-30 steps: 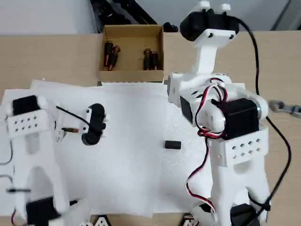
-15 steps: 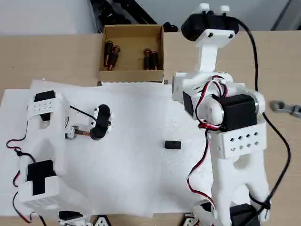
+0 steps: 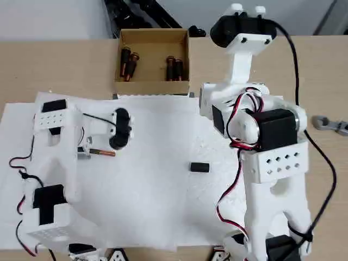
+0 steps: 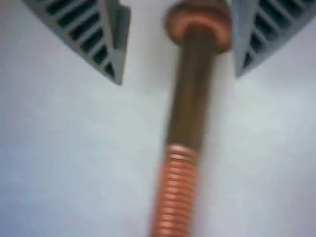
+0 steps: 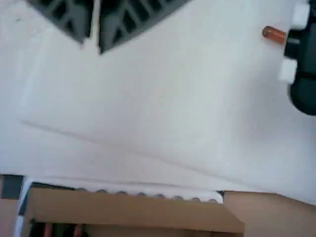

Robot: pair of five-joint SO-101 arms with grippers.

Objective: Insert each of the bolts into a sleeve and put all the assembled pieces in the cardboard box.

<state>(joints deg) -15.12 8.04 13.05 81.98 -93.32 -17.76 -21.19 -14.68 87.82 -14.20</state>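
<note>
left pincer: open wide, gripping nothing; bolt lies between its jaws. best you centre on the shank, then close squarely.

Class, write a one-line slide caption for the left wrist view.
Open left pincer straddles a copper bolt lying on the white sheet.

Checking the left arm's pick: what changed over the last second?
The left arm shifted slightly toward the middle. The bolt, its head inside the open left gripper, now lies farther right on the white sheet. The right arm barely shifted; the sleeve, the cardboard box and the pieces in it stayed put.
</note>
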